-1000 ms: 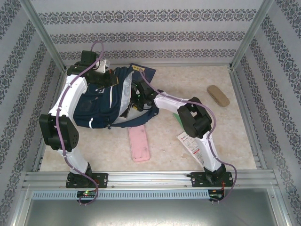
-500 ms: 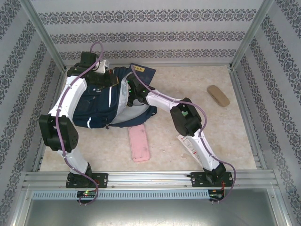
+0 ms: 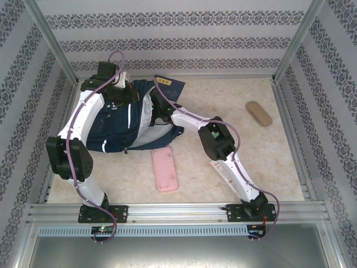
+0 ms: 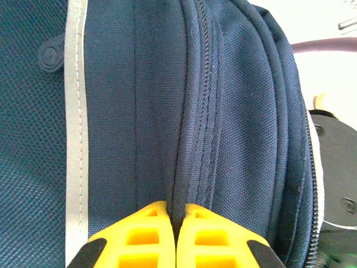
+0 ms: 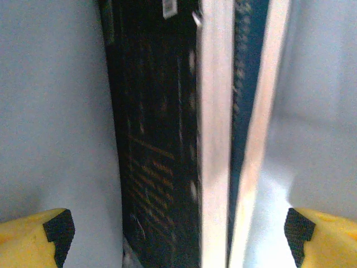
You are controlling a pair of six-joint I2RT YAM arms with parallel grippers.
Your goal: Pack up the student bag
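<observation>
Left gripper [image 4: 175, 220] clamped on student bag [image 3: 114, 131] seam, ten o'clock; right gripper [image 5: 178, 229] spread wide, pushed down inside it

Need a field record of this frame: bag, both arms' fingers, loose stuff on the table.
bag: navy backpack, lying at far left of table, main compartment open
left fingers: shut, pinching a fold of bag fabric beside the zipper
right fingers: open wide, inside the bag, straddling flat items standing on edge (blurred)
loose items: pink case in front of bag; tan oblong case far right; white packet partly under right arm
packing: pink and tan cases not yet in
</observation>
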